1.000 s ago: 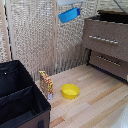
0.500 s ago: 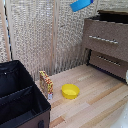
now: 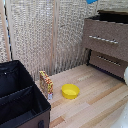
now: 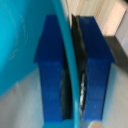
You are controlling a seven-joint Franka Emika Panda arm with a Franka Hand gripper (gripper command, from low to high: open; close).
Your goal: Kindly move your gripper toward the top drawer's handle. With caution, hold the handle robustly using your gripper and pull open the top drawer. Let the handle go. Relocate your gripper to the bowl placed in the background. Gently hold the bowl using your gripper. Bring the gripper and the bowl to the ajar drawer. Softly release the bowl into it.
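Observation:
In the wrist view my gripper (image 4: pixel 71 70) is shut on the rim of the bright blue bowl (image 4: pixel 20 45), with one dark blue finger (image 4: pixel 50 70) on each side of the thin wall. In the exterior view only a sliver of the bowl (image 3: pixel 91 1) shows at the top edge, high in the air and just to the exterior view's left of the dresser; the gripper itself is out of that frame. The top drawer (image 3: pixel 107 35) is dark brown with a slim silver handle (image 3: pixel 103 40). It stands pulled out, with a dark opening above its front.
A yellow bowl (image 3: pixel 70 91) sits on the wooden floor. A small orange box (image 3: pixel 46 84) stands beside a black fabric box (image 3: pixel 20 102). A wicker screen (image 3: pixel 45 35) forms the back. A lower drawer (image 3: pixel 107 62) sits under the top one. A white shape (image 3: pixel 125 75) shows at the right edge.
The blue bowl has risen and moved to the exterior view's right, toward the dresser; it is now almost out of the top of the frame.

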